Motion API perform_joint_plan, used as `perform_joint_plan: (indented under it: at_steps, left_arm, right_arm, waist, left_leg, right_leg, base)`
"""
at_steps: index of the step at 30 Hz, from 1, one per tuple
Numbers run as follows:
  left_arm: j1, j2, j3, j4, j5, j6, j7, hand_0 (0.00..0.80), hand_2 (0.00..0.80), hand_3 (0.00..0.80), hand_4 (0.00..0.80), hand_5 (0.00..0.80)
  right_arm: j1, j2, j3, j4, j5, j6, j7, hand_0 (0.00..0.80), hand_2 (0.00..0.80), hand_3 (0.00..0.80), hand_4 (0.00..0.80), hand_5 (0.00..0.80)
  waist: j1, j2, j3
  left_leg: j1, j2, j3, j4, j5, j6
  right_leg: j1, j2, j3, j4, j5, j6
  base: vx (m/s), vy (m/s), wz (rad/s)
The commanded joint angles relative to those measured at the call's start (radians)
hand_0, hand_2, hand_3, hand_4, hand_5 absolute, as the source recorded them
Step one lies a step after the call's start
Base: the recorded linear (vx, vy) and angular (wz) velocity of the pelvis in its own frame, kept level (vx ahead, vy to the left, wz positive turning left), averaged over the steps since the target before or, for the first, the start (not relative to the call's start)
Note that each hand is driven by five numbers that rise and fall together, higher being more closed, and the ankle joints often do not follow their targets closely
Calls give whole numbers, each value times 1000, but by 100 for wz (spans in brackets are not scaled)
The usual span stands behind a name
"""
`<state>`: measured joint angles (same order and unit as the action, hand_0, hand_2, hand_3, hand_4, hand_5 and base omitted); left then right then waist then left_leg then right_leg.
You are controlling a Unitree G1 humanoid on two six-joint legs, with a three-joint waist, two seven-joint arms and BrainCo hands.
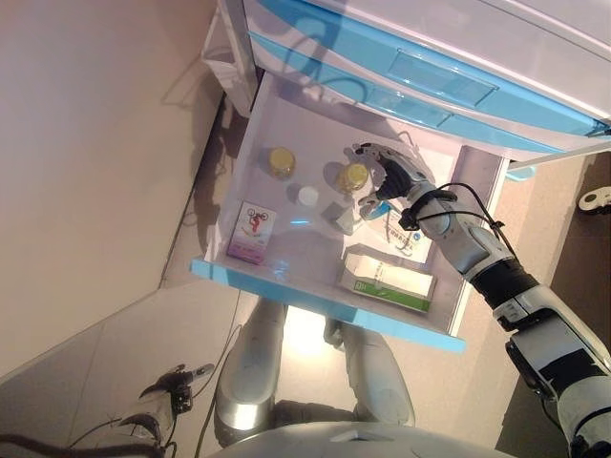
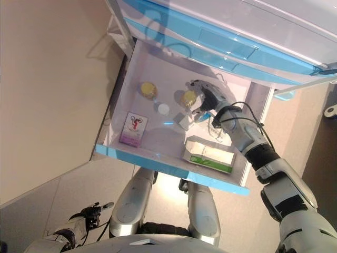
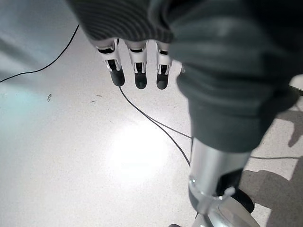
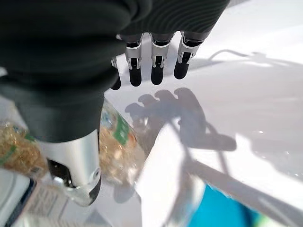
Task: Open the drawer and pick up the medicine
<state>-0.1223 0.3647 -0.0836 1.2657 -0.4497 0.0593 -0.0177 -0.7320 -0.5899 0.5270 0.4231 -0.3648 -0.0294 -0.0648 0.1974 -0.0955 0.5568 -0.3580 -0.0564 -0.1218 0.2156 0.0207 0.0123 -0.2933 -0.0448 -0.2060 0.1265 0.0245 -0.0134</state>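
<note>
**White drawer open, right hand over the medicine bottles**

White-walled, with a blue front edge, the drawer [image 1: 286, 239] stood pulled out from the blue-and-white cabinet [image 1: 430, 57]. On its floor lay two yellow-capped medicine bottles: one [image 1: 281, 160] towards the back on the robot's left, the other [image 1: 353, 176] near the middle. A small white cap [image 1: 307, 197] sat between them, slightly nearer the front. A pink-and-white box [image 1: 252, 232] lay by the drawer's left wall, and a green-and-white carton [image 1: 387, 281] lay near the front edge on the right. A small white box [image 1: 344, 218] lay just in front of the middle bottle.

The right hand [image 1: 387, 174] reached into the drawer from the right, poised just beside the middle bottle; its fingers [image 4: 156, 71] were extended and relaxed, closed on nothing. Whether it touched the bottle could not be told. In the right wrist view a clear bottle with golden contents [image 4: 113, 146] appeared close beside the thumb.

The left hand [image 3: 137, 66] hung low over the floor [image 3: 71, 156], well apart from the drawer, fingers straight and empty.
</note>
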Motion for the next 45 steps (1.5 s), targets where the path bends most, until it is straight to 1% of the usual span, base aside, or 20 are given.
perform_joint_plan:
  at_steps: [1,9,17,22,26,31,32,33,34,35,36,38,39,40,42,43,45]
  left_arm:
    - [24,-15,-29,18,17,0,-3,0,0,0,0,0]
    - [25,-14,-26,17,16,-8,-5,0,0,0,0,0]
    - [10,-4,-29,16,11,-3,-3,0,0,0,0,0]
    - [8,3,-27,15,12,-4,-5,0,0,0,0,0]
    - [3,8,-26,17,11,-4,-6,0,0,0,0,0]
    - [-1,10,-28,16,11,-7,-8,0,0,0,0,0]
    - [-2,10,-30,15,10,-7,-7,0,0,0,0,0]
    - [-3,8,-31,15,10,-7,-6,0,0,0,0,0]
    - [-3,7,-32,15,10,-7,-5,0,0,0,0,0]
    - [-5,6,-32,15,10,-5,-5,0,0,0,0,0]
    - [-5,5,-31,15,11,-5,-5,0,0,0,0,0]
    - [-4,5,-30,14,11,-5,-5,0,0,0,0,0]
    - [-5,4,-29,14,11,-4,-5,0,0,0,0,0]
    - [-6,3,-28,14,11,-3,-3,0,0,0,0,0]
    - [-7,1,-28,15,12,-3,-1,0,0,0,0,0]
    - [-6,1,-28,16,12,-3,-1,0,0,0,0,0]
    - [-5,1,-27,15,12,-5,-4,0,0,0,0,0]
  right_arm:
    - [-27,-2,9,-99,-6,-38,-39,0,0,0,0,0]
    - [-32,-2,9,-119,-8,-24,-6,0,0,0,0,0]
    - [-34,7,66,-66,-31,49,91,0,0,0,0,0]
    - [-34,10,85,-40,-44,73,134,0,0,0,0,0]
    - [-28,9,99,-23,-51,82,153,0,0,0,0,0]
    - [-33,7,104,-16,-56,72,149,0,0,0,0,0]
    - [-35,8,106,-17,-56,71,147,72,72,72,72,72]
    - [-35,9,105,-16,-55,66,140,480,480,480,480,480]
    - [-36,10,103,-18,-55,62,134,637,637,637,637,637]
    - [-38,10,102,-19,-55,60,130,637,637,637,637,637]
    - [-39,11,98,-21,-55,55,124,656,656,656,656,656]
    - [-37,11,95,-29,-46,49,110,627,627,627,627,627]
    - [-38,13,92,-33,-45,44,99,690,690,690,690,690]
    - [-40,16,87,-39,-48,44,96,725,725,725,725,725]
    - [-38,17,83,-44,-47,40,84,731,731,731,731,731]
    - [-40,14,80,-48,-43,40,82,800,800,800,800,800]
    - [-39,14,74,-51,-45,39,73,800,800,800,800,800]
  waist:
    - [17,32,-62]
    - [17,30,-70]
    - [25,26,-69]
    - [29,24,-63]
    - [30,22,-64]
    - [32,22,-62]
    - [32,23,-62]
    - [32,23,-63]
    - [32,23,-62]
    - [32,23,-63]
    - [31,24,-63]
    - [31,24,-63]
    - [31,24,-63]
    - [31,24,-63]
    - [30,23,-63]
    - [29,22,-64]
    - [29,24,-63]
  left_leg:
    - [3,13,25,-76,19,14]
    - [-1,14,21,-79,23,14]
    - [-5,16,19,-83,27,13]
    - [-4,15,19,-84,28,12]
    - [-3,15,18,-89,30,10]
    - [-5,16,17,-95,34,10]
    - [-5,16,17,-96,35,10]
    - [-4,16,16,-99,36,10]
    - [-3,16,16,-100,36,11]
    - [-5,15,16,-99,36,10]
    - [-6,15,16,-99,36,10]
    - [-7,16,16,-101,37,10]
    - [-7,16,17,-102,38,10]
    - [-7,16,17,-103,39,10]
    - [-7,16,17,-104,39,10]
    - [-6,17,18,-105,39,9]
    - [-5,18,20,-107,40,9]
  right_leg:
    - [-14,-29,-42,167,-88,16]
    - [-16,-28,-42,161,-83,18]
    - [-16,-31,-50,162,-84,18]
    - [-14,-33,-53,162,-86,18]
    - [-10,-33,-54,155,-84,19]
    - [-12,-34,-57,152,-82,20]
    - [-12,-34,-58,151,-81,20]
    - [-12,-33,-58,150,-81,20]
    - [-12,-33,-58,149,-80,20]
    - [-13,-33,-58,149,-80,20]
    - [-14,-33,-57,149,-80,21]
    - [-15,-33,-57,147,-79,21]
    - [-15,-32,-57,147,-78,21]
    - [-16,-31,-57,147,-77,22]
    - [-17,-31,-57,147,-76,22]
    - [-17,-31,-57,146,-76,22]
    - [-18,-32,-58,145,-75,23]
  base:
    - [0,0,0]
    - [0,0,0]
    - [0,0,0]
    - [0,0,0]
    - [0,0,0]
    - [0,0,0]
    - [0,0,0]
    - [0,0,0]
    - [0,0,0]
    - [0,0,0]
    - [0,0,0]
    - [0,0,0]
    - [0,0,0]
    - [0,0,0]
    - [0,0,0]
    - [0,0,0]
    - [0,0,0]
